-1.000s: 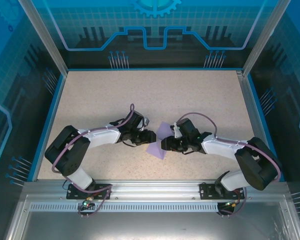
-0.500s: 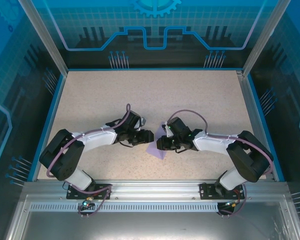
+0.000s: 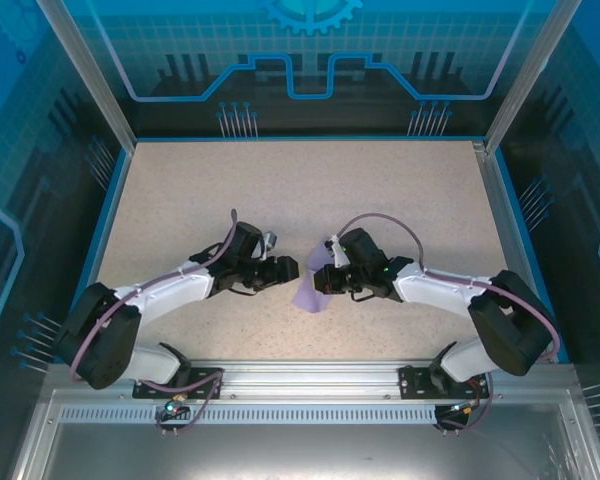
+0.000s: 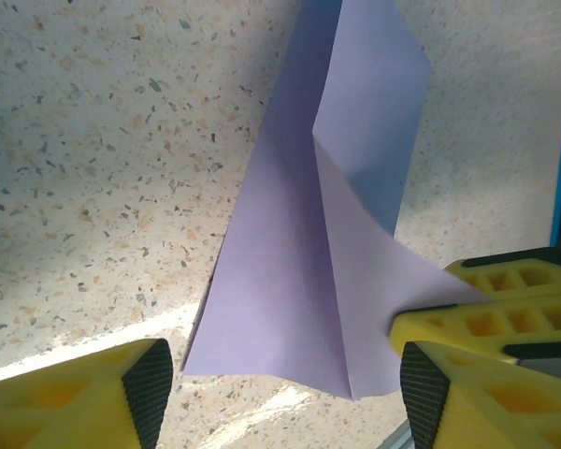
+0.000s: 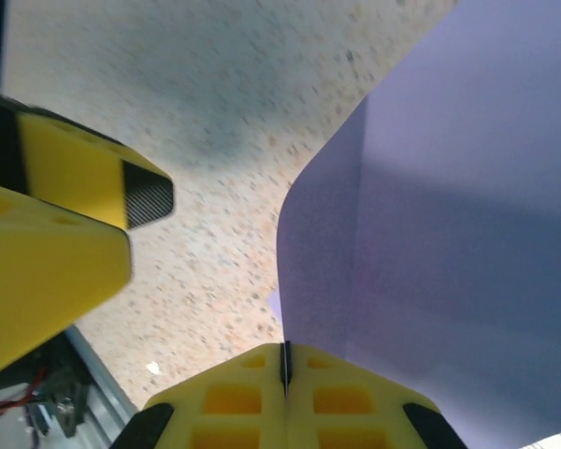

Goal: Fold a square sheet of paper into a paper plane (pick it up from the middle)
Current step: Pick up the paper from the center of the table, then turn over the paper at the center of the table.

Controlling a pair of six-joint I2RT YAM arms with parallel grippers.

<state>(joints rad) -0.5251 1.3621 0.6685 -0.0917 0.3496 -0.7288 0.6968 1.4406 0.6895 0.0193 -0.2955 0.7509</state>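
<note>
The lavender sheet of paper [image 3: 308, 293] lies near the middle of the speckled counter [image 3: 380, 190], towards its near edge, between the two arms. It is partly folded, with a sharp crease running along it and one flap curling up off the surface. The right fingers [image 5: 234, 407] are clenched flat together on the edge of that raised flap, so the paper rises straight out of their seam and blocks much of the right wrist view. The left fingers [image 4: 140, 388] are released and stand wide apart just beside the sheet's near end, touching nothing; in the left wrist view the paper's lower edge lies on the counter between them. The two sets of yellow fingers sit close together, almost tip to tip over the sheet. Purple cables [image 3: 375, 222] loop over both arms, a metal rail [image 3: 300, 372] runs along the near edge, and blue patterned walls [image 3: 310, 60] enclose the counter.
</note>
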